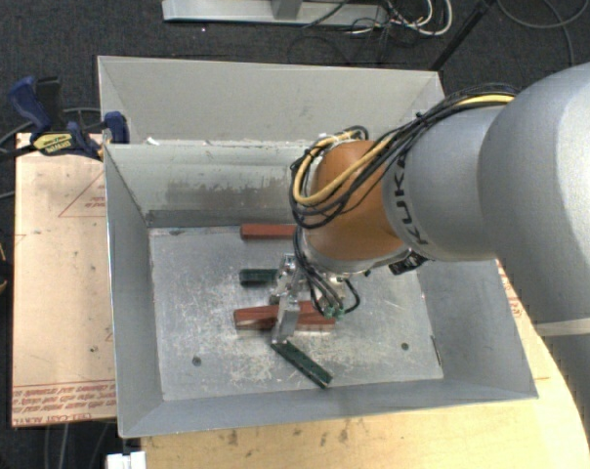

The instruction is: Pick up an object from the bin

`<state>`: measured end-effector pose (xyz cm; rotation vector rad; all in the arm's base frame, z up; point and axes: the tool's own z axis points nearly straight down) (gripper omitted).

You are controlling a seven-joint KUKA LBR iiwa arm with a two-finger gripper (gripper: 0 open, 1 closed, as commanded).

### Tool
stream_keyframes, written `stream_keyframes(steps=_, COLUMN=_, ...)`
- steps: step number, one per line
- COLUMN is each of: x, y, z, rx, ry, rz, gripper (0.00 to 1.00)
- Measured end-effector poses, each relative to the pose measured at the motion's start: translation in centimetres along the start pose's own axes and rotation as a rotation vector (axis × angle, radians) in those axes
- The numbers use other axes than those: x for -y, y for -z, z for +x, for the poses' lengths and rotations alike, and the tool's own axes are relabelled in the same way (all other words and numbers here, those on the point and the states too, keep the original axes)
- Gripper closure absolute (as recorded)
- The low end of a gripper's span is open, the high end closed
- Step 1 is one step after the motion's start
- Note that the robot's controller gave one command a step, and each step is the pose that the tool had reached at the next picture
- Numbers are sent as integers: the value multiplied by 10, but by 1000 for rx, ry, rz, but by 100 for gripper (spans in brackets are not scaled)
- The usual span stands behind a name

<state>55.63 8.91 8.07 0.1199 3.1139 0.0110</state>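
Right now the gripper (283, 328) sits over a red-brown flat bar (249, 318) in the middle of the bin (188, 345), with a dark green bar (308, 365) just beside it. Spread or closed, can't tell. The red-brown bar looks stiff, light and thin, likely slick; pinch it across the narrow width, mid-length.

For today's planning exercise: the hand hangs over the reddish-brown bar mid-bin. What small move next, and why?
Probably lower the hand straight down onto the reddish-brown bar: it is right above it, and a dark green bar lies close by, so shifting sideways might knock that.
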Motion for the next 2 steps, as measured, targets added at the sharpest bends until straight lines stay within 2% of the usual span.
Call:
stream_keyframes(steps=1, x=0, y=0, z=0, rx=0, ry=-1, rz=0, gripper=100)
stream_keyframes(steps=2, x=-7, y=132, z=-2, rx=-23, ry=10, rz=7, gripper=100)
